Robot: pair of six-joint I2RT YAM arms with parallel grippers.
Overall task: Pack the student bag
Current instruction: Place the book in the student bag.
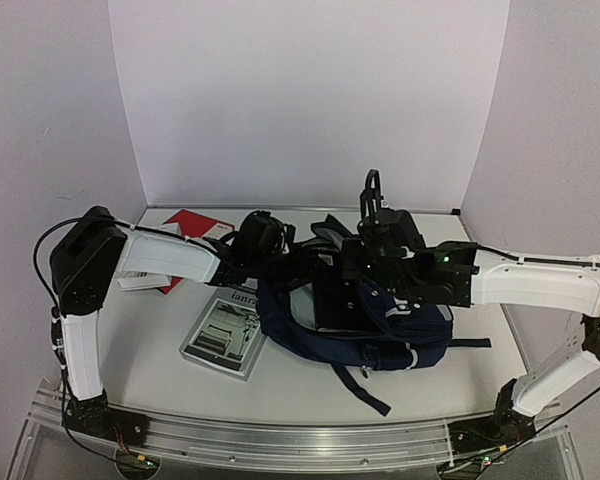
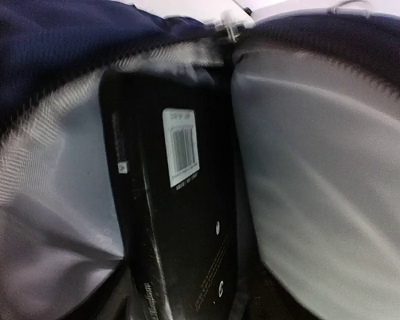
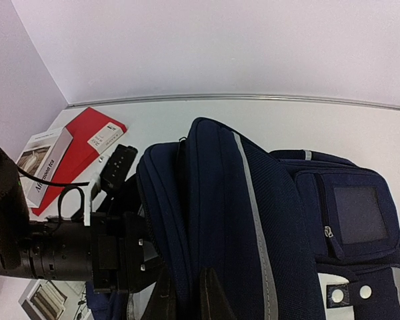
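The pale table (image 1: 310, 385) carries the student bag (image 1: 380, 340), which lies at its centre between the two arms, with its zipped mouth gaping toward the left arm and grey lining showing. Inside the bag a black book (image 2: 180, 220) with a white barcode label stands on edge against the lining. A red book (image 3: 73, 157) lies at the far left of the table, and a grey booklet (image 1: 223, 335) lies just beside the bag. The right claw (image 3: 187, 300) is pressed together, pinching the bag's upper edge. The left claw (image 1: 275, 250) sits at the bag's mouth; I cannot tell whether it is spread.
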